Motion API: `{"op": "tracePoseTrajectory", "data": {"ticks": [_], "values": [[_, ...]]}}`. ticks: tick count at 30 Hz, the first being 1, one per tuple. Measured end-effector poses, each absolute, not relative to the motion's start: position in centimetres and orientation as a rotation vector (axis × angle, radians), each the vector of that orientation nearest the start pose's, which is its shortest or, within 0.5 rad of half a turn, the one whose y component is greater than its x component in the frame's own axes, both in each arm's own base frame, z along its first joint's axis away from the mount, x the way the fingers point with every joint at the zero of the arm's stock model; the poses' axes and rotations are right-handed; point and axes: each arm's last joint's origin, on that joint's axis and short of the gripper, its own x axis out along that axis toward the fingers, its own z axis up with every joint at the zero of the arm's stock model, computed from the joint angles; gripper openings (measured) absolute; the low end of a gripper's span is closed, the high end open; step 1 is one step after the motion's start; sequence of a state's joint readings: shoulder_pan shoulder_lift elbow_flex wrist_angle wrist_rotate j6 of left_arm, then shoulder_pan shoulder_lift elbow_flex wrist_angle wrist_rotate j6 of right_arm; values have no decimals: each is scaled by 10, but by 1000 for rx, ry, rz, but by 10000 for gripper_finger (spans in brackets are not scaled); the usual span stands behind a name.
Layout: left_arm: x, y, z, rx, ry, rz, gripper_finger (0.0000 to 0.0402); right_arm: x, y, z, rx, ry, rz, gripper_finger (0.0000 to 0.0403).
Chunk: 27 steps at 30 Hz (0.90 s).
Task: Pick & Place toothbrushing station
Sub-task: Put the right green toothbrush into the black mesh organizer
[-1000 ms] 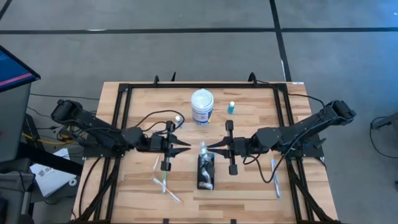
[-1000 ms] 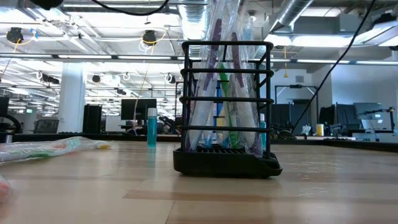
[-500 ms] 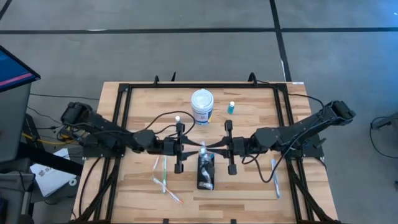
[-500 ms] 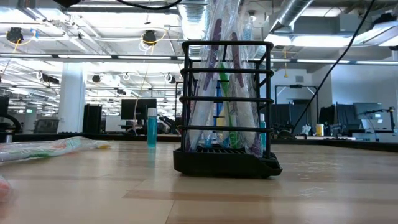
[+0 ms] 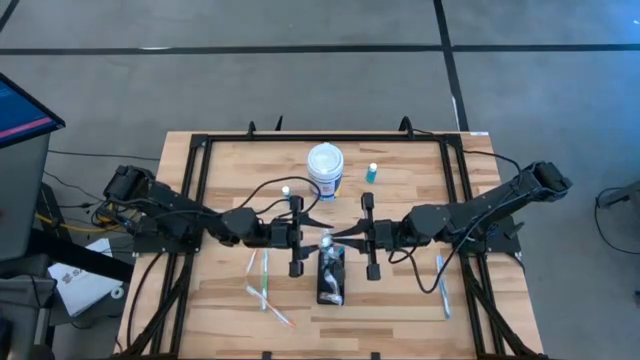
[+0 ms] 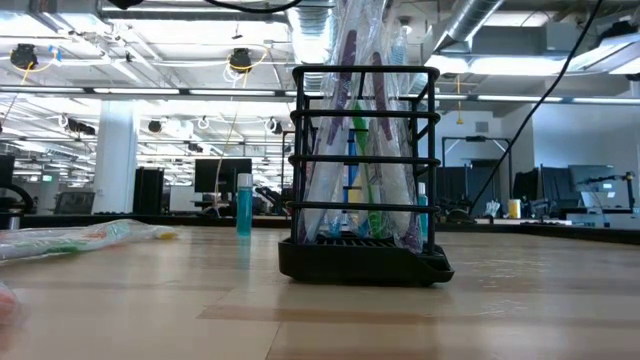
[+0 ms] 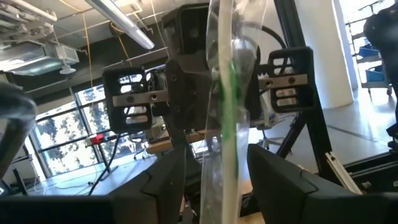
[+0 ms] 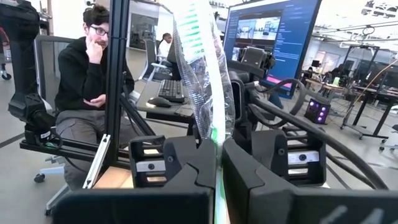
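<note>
The toothbrushing station (image 5: 331, 278) is a black slotted holder standing on the table's middle, and in the low view the station (image 6: 362, 180) carries several wrapped toothbrushes upright. One wrapped toothbrush (image 5: 325, 240) rises above it between both grippers. My right gripper (image 5: 340, 237) is shut on that toothbrush. My left gripper (image 5: 312, 238) faces it from the table's left, open. In the left wrist view my left gripper (image 7: 221, 163) has one finger on either side of the toothbrush (image 7: 227, 118), with a gap on both sides. Neither gripper shows in the low view. My right gripper pinches the wrapped toothbrush through its clear wrapper (image 8: 214, 134) between its two fingers (image 8: 186, 168). The fingers come in level from the table's right and lie across the toothbrush. The toothbrush stands about upright, its wrapper's top above the fingers. Its lower end is hidden by the fingers.
A white round tub with a blue label (image 5: 325, 172) and a small blue bottle (image 5: 372, 172) stand at the far middle. Wrapped toothbrushes lie on the table at near left (image 5: 265, 290) and near right (image 5: 441, 285). A black frame (image 5: 196, 200) rims the table.
My left gripper has moved toward the table's right edge, up to the toothbrush that my right gripper holds above the station. My right gripper and the station have kept still.
</note>
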<state>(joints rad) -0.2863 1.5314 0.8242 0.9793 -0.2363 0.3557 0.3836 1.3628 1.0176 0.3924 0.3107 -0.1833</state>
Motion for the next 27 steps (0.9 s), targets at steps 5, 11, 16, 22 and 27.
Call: {"op": "tracePoseTrajectory", "data": {"ticks": [5, 11, 16, 22, 27], "values": [[316, -86, 280, 280, -278, -1, 163, 292, 108, 339, -169, -47, 69, 1], [316, -86, 281, 276, -279, -2, 149, 292, 108, 339, -169, -45, 69, 1], [316, -82, 281, 253, -284, 3, 137, 292, 108, 339, -170, -43, 69, 1], [318, -77, 281, 213, -286, -11, 126, 293, 107, 339, -171, -41, 65, 1], [318, -77, 282, 211, -292, -11, 115, 294, 103, 338, -166, -32, 52, 1]]}}
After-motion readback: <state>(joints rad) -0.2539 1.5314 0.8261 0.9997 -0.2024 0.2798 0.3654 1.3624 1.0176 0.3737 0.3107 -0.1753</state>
